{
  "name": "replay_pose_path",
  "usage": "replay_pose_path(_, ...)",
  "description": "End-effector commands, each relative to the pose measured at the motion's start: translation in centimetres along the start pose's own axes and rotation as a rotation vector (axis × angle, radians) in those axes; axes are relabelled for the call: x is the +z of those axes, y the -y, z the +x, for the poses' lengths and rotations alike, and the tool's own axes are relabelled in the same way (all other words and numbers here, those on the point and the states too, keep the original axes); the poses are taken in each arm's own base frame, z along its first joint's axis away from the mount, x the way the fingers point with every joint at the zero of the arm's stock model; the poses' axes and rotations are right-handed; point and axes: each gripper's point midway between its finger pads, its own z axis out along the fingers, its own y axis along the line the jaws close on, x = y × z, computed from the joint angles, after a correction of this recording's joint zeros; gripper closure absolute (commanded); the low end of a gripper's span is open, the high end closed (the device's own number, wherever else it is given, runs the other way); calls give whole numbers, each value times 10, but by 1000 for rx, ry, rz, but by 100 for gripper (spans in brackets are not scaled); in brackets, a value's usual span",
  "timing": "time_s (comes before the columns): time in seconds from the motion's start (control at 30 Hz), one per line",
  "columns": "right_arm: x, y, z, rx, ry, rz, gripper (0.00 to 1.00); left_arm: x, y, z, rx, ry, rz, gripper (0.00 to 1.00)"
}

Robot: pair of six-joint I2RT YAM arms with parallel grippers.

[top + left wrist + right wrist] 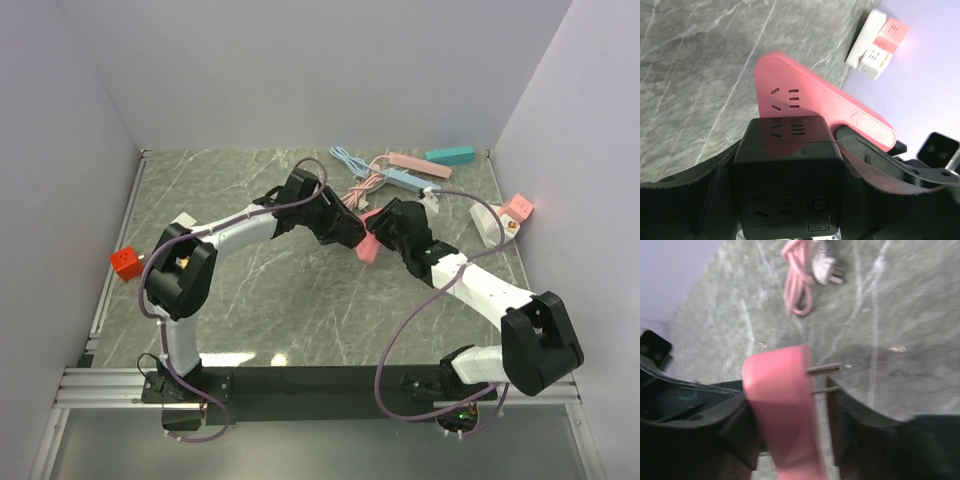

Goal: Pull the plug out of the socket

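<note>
Left gripper (788,195) clamps the black socket cube (787,145); just beside the cube, right gripper (790,432) clamps the pink plug (779,385), prongs (824,369) bare.

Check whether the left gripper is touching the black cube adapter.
Touching. The left wrist view shows the left gripper with the black cube adapter wedged between its fingers, both sides pressed flush against it with no gap.

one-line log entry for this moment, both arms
left gripper: grips black socket cube | right gripper: grips pink plug | prongs: exposed
</note>
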Motion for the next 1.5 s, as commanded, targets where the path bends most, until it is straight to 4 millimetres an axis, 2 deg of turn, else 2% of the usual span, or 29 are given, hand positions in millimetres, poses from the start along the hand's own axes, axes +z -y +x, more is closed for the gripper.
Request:
replay_pose_path(0.0,6,-19,-14,38,55,-30,53,-33,68,8,14,2,206,100)
replay_pose_path(0.1,7,-16,-11,36,45,-19,71,-40,73,3,-9,37,233,100)
replay_pose_path(0.13,8,-14,-11,32,44,-7,82,-40,70,2,-17,43,230,100)
replay_pose_path(0.2,7,-2,-17,23,74,64,94,-45,72,-3,-22,62,237,100)
replay_pose_path(0.23,7,15,-18,12,92,143,100,-48,71,-9,-26,82,236,100)
replay_pose_path(0.27,6,18,-17,1,83,156,100,-50,70,-8,-28,82,235,100)
replay_pose_path(0.3,5,25,-29,-18,137,214,100,-58,72,-14,-36,95,247,100)
replay_pose_path(0.33,4,34,-34,-36,154,265,100,-60,64,-16,-47,99,235,100)
replay_pose_path(0.37,2,48,-32,-81,143,337,100,-66,68,-18,-42,94,266,100)
replay_pose_path(0.4,5,53,-44,-142,182,399,100,-76,67,-29,-46,108,275,100)
replay_pose_path(0.47,5,65,-49,-211,191,472,100,-84,59,-39,-48,110,266,100)
replay_pose_path(0.63,-1,81,-65,-347,236,544,100,-117,18,-79,-5,111,170,100)
replay_pose_path(0.67,-3,85,-68,-351,241,557,100,-121,3,-84,23,114,129,100)
replay_pose_path(0.7,-5,89,-71,-359,243,568,100,-131,-9,-101,22,148,108,100)
replay_pose_path(0.77,-8,94,-81,-371,266,589,100,-142,-34,-111,39,143,40,100)
replay_pose_path(0.8,-9,96,-84,-404,264,597,100,-152,-45,-127,29,173,29,100)
replay_pose_path(0.87,-12,97,-92,-427,293,620,100,-161,-53,-131,48,138,39,100)
replay_pose_path(0.97,-13,101,-100,-420,298,628,100,-172,-71,-151,56,144,-6,100)
replay_pose_path(1.07,-14,101,-111,-369,310,595,100,-186,-98,-184,71,250,-124,100)
replay_pose_path(1.1,-12,101,-111,-340,299,575,100,-200,-112,-210,58,320,-173,100)
replay_pose_path(1.17,-10,111,-120,-284,278,583,100,-214,-150,-235,52,409,-359,100)
replay_pose_path(1.2,-7,106,-130,-240,287,569,100,-220,-164,-250,34,435,-400,100)
replay_pose_path(1.27,1,115,-139,-200,254,585,100,-230,-188,-266,23,478,-487,100)
replay_pose_path(1.3,5,105,-153,-179,276,572,100,-238,-209,-279,-10,505,-540,100)
replay_pose_path(1.33,8,103,-160,-168,272,568,100,-240,-217,-282,-26,503,-555,100)
replay_pose_path(1.37,17,113,-162,-164,250,609,100,-241,-225,-287,-34,511,-564,100)
replay_pose_path(1.4,20,105,-179,-133,277,604,100,-246,-238,-291,-54,522,-592,100)
replay_pose_path(1.43,24,108,-186,-110,278,619,100,-247,-243,-292,-62,523,-602,100)
replay_pose_path(1.47,33,129,-184,-94,235,685,100,-247,-247,-293,-65,522,-611,100)
